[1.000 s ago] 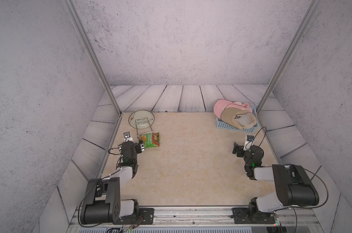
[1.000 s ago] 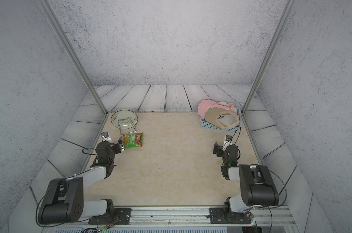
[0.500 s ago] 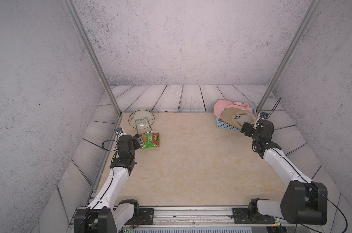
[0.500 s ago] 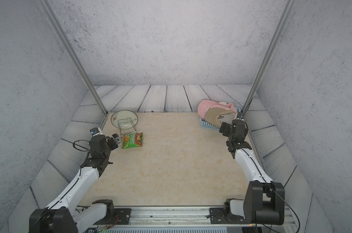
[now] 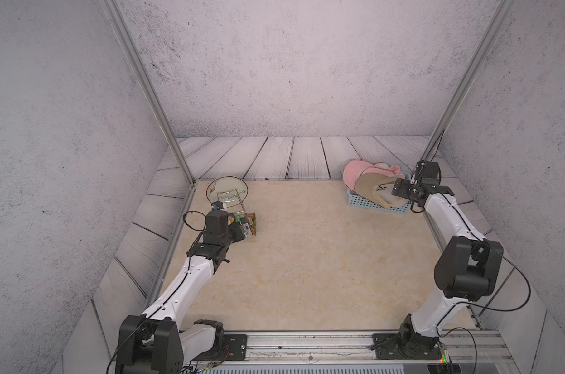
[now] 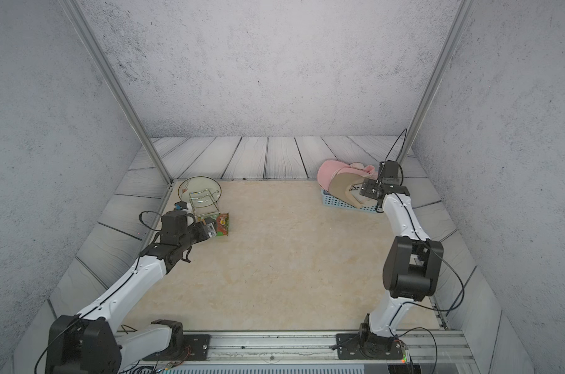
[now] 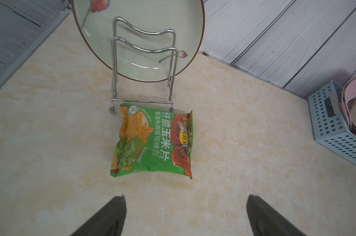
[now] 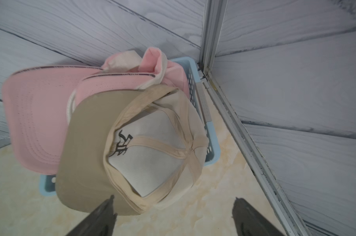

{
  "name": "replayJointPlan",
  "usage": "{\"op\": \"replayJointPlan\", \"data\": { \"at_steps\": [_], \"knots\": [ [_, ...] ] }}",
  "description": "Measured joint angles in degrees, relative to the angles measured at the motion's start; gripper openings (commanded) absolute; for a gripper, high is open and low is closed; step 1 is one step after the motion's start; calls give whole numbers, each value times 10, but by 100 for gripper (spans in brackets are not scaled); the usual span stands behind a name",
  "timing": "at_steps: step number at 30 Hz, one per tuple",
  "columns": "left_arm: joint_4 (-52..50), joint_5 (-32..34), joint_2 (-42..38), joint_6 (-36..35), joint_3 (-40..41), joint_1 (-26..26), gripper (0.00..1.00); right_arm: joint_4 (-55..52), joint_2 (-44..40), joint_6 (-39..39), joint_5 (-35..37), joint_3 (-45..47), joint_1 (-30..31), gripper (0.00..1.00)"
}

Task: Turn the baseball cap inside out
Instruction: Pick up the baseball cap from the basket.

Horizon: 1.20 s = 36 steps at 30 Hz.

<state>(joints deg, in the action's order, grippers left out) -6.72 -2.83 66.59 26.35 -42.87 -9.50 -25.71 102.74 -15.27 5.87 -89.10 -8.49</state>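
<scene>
- Baseball cap (image 8: 152, 147) is laid lining-up on pink caps (image 8: 36, 114) in a basket (image 8: 195, 81), leaving its rim reachable.
- Right gripper (image 8: 174, 201) is poised above it, jaws apart, empty, seemingly to grab.
- Left gripper (image 7: 186, 199) is held spread, empty, by a snack bag (image 7: 152, 143).

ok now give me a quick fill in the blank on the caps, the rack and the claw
The tan cap lies on top of a ____ cap in the blue basket. The wire rack holds one ____. The snack bag in front of the rack is mostly ____. The right claw by the tan cap stands ____, holding nothing.
Missing words: pink; plate; green; open.
</scene>
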Motion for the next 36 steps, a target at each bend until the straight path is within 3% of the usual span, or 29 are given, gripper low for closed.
{"op": "replayJointPlan", "data": {
  "at_steps": [7, 16, 19, 23, 36],
  "knots": [
    [-4, -23, 5, -7, -9, 0, 98, -57, 89, -7, -49, -72, -31, 72],
    [-5, -32, 21, -6, -9, 0, 98, -60, 129, -13, -69, -106, -43, 47],
    [-5, -33, 21, -6, -10, 0, 98, -66, 148, -14, -74, -123, -45, 32],
    [-5, -33, 21, -6, -12, 0, 98, -77, 156, -16, -83, -135, -45, 3],
    [-4, -39, 31, 1, -14, 0, 98, -78, 143, -24, -109, -138, -45, 0]
  ]
}}
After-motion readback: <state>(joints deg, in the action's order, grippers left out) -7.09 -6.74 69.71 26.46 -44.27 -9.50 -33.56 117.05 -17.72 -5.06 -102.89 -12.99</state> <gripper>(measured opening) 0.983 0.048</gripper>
